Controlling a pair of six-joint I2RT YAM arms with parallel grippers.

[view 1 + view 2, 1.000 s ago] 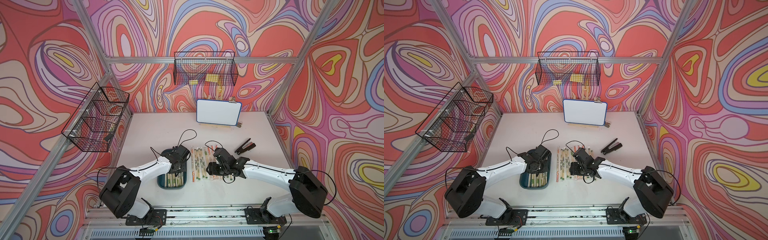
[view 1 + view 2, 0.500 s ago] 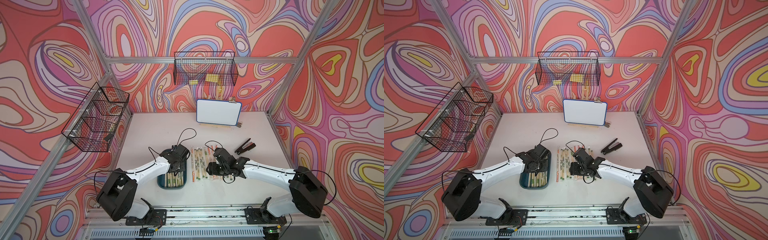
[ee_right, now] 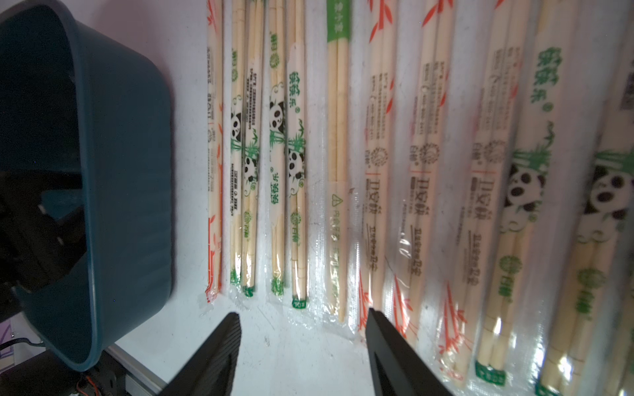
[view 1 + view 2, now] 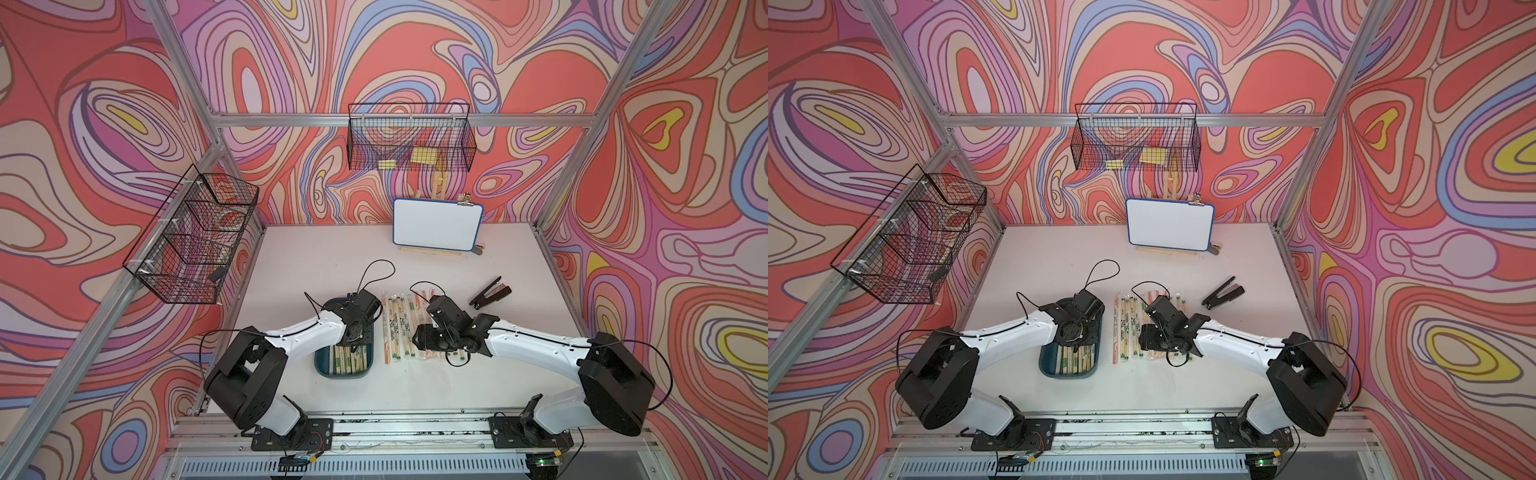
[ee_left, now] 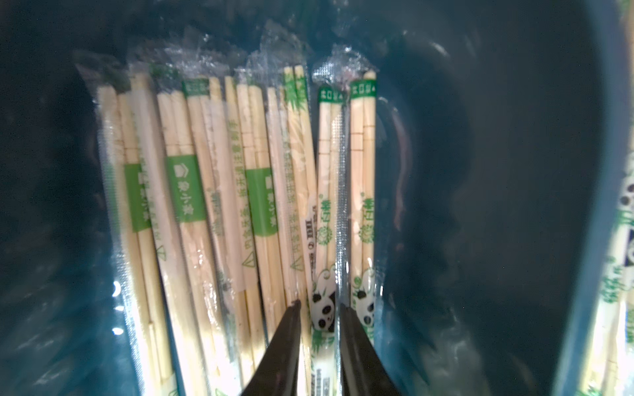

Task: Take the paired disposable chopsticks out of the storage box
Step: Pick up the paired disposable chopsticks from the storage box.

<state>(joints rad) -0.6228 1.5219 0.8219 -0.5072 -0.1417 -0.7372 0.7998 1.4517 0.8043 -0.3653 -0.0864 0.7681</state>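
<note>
A white table [image 4: 324, 257] is pictured laid with a teal storage box [image 4: 343, 375], sleeved chopstick pairs [image 4: 397, 328], a black tool [image 4: 490, 293] and a whiteboard [image 4: 436, 224].

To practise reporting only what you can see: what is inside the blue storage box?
Wrapped chopstick pairs lie side by side along one side of the storage box; the rest of its floor is bare. The left gripper straddles a panda-printed pair. Anything beneath them is covered.

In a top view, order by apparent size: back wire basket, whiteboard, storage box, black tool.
Back wire basket
whiteboard and storage box, too alike to rank, box partly under left arm
black tool
</note>
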